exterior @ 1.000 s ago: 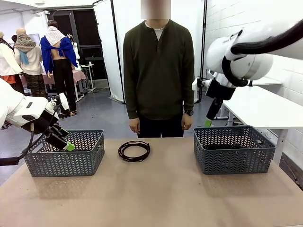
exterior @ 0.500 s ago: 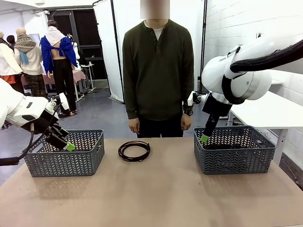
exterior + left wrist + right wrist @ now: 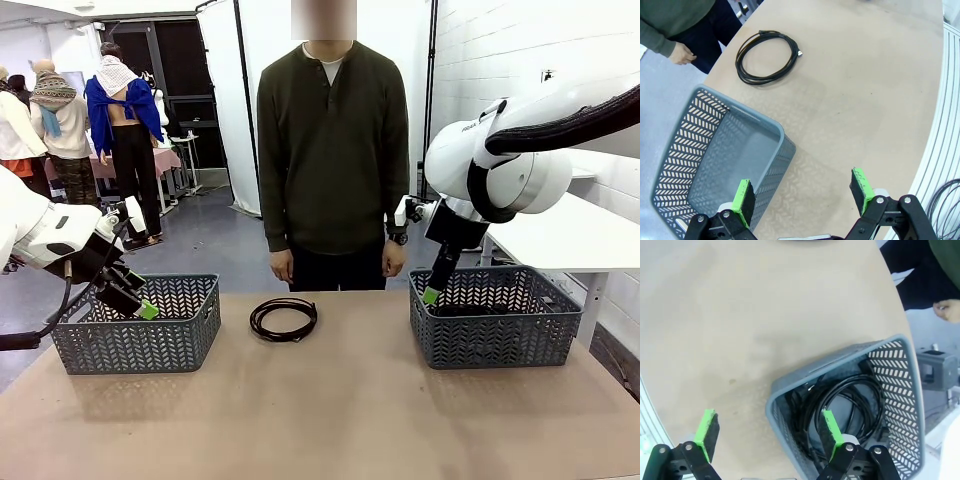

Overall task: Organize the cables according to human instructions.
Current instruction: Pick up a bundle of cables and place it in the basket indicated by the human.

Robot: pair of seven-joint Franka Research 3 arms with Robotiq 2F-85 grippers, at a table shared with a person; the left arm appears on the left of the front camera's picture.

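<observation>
Our right gripper [image 3: 432, 296] hangs with its fingers spread wide and nothing between them, above the near left corner of the right basket [image 3: 495, 330]. In the right wrist view one green pad [image 3: 831, 434] sits over the basket's inside, the other over bare tabletop just outside its wall. Coiled black cables in the basket [image 3: 845, 407] lie piled on its floor, directly below that pad; how many coils there are we cannot tell.

Our left gripper [image 3: 138, 303] is likewise spread and empty, poised over the near rim of the left basket [image 3: 140, 340]. From the left wrist view its pads straddle the grey wall, one over the inside, one over the table [image 3: 865, 90].

Between the two baskets, well apart from both grippers, a single coiled cable [image 3: 283, 319] lies flat on the brown tabletop near the far edge, nothing resting on it.

The person [image 3: 333, 150] stands just behind the table's far edge, in line with that coil, arms down, both hands hanging at the sides by the thighs, touching nothing. A white table stands off to the right.
</observation>
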